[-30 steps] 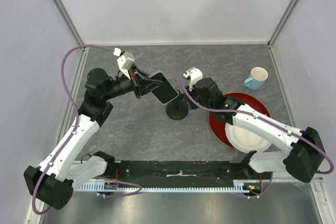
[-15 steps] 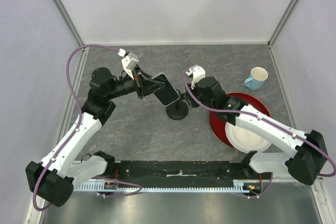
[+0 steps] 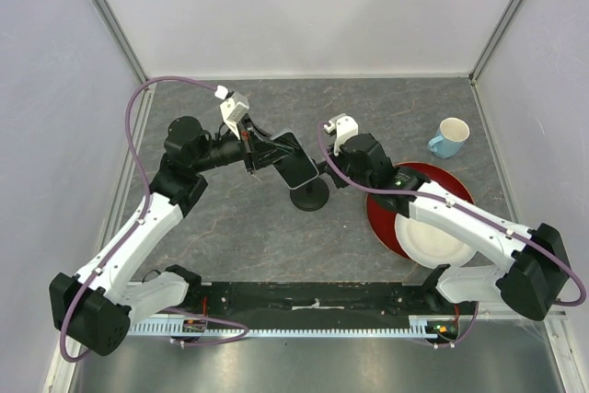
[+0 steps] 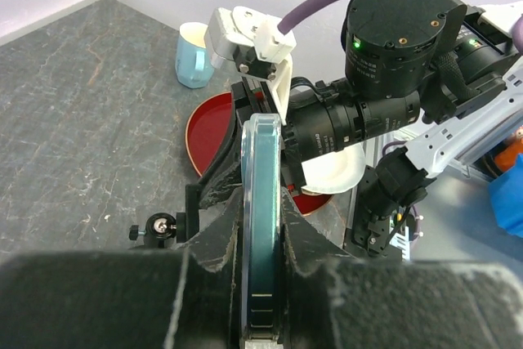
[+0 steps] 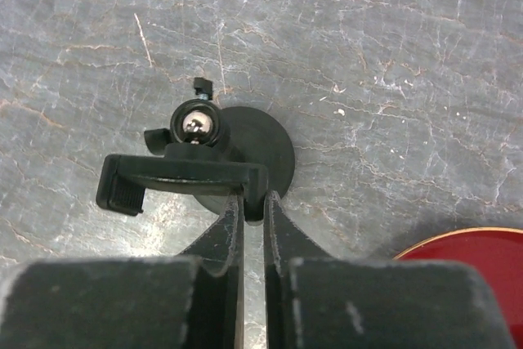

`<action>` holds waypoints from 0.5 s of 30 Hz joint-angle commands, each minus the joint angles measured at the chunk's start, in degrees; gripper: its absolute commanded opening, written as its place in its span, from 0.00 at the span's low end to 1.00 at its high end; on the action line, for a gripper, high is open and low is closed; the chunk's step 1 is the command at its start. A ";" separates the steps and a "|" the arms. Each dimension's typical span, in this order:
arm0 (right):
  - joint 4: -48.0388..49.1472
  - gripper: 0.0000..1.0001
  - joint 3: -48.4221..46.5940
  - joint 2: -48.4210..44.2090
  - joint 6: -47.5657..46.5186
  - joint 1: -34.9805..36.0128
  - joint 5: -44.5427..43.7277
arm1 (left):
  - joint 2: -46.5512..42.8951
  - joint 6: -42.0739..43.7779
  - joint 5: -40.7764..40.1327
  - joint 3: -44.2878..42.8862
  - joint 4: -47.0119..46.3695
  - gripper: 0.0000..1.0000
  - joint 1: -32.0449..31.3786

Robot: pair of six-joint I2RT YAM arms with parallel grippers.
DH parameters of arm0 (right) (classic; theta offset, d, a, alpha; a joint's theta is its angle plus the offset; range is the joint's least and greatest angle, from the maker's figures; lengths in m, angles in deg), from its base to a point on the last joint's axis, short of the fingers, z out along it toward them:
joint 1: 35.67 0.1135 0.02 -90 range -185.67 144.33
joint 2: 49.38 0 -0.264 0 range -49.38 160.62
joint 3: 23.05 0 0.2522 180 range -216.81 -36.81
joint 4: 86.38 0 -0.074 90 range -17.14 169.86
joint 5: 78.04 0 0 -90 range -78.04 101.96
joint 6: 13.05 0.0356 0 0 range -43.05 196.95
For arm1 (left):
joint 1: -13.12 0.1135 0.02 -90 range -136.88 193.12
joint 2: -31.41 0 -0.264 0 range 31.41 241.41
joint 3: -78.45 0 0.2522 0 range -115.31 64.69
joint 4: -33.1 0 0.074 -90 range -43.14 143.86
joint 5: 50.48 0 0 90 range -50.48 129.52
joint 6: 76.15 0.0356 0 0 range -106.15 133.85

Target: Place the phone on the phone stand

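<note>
The phone (image 3: 296, 160) is a dark slab held on edge in my left gripper (image 3: 276, 155), just above the phone stand (image 3: 310, 196). In the left wrist view the phone (image 4: 261, 202) is clamped between my fingers (image 4: 214, 202), and the stand's ball joint and knob (image 4: 159, 225) show low left. My right gripper (image 3: 324, 175) is shut on the end of the stand's cradle. In the right wrist view my fingers (image 5: 222, 230) pinch the cradle arm (image 5: 184, 177) above the round base (image 5: 261, 149).
A red plate (image 3: 386, 218) with a white dish (image 3: 433, 238) on it lies to the right of the stand. A light blue mug (image 3: 450, 137) stands at the back right. White walls close the back and sides.
My left gripper has carried the phone to the right and down, a little closer to the stand's cradle. The right gripper has closed on the cradle.
</note>
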 commanded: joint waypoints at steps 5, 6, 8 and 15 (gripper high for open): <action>2.02 0.00 -1.85 1.04 -2.59 -0.78 5.86 | 3.40 -0.51 11.94 1.13 -13.82 0.02 -1.50; 2.19 0.00 -1.67 0.86 -3.03 -1.56 7.52 | 3.49 -0.60 13.91 1.92 -17.07 0.02 -1.50; 2.90 0.00 -1.32 0.42 -3.73 -4.99 15.56 | 3.23 0.37 17.16 3.68 -23.32 0.02 -1.50; 2.55 0.00 -2.82 2.17 -5.14 -8.08 27.14 | 6.31 11.25 22.19 3.69 -23.45 0.02 -7.02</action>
